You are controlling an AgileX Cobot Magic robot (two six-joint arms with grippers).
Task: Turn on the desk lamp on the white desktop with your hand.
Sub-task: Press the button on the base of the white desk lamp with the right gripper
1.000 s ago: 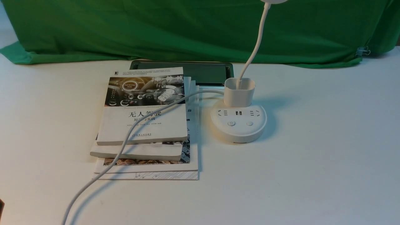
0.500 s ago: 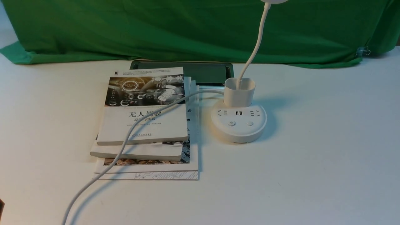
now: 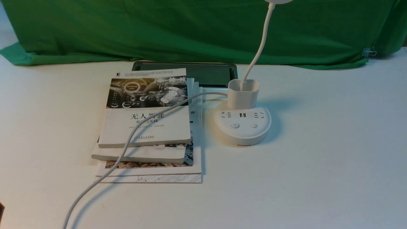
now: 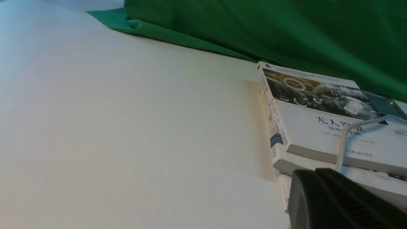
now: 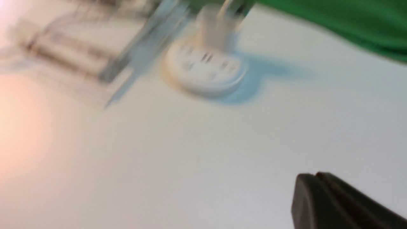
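White desktop (image 3: 318, 159), desk lamp (image 3: 242, 127) beside stacked books (image 3: 146, 127)

Desk lamp (image 3: 243, 95), prob. unlit, on desktop (image 3: 318, 159)

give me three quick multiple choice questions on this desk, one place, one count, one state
1. From the front, the lamp stands: A) left of the books B) on the books C) right of the books
2. Round buttons on its base: A) one B) two C) four
3. The buttons are: A) bare, untouched B) taped over C) broken off

1 C, its base sits on the desktop past the stack's right edge. 2 B, two show side by side. 3 A, both lie uncovered.
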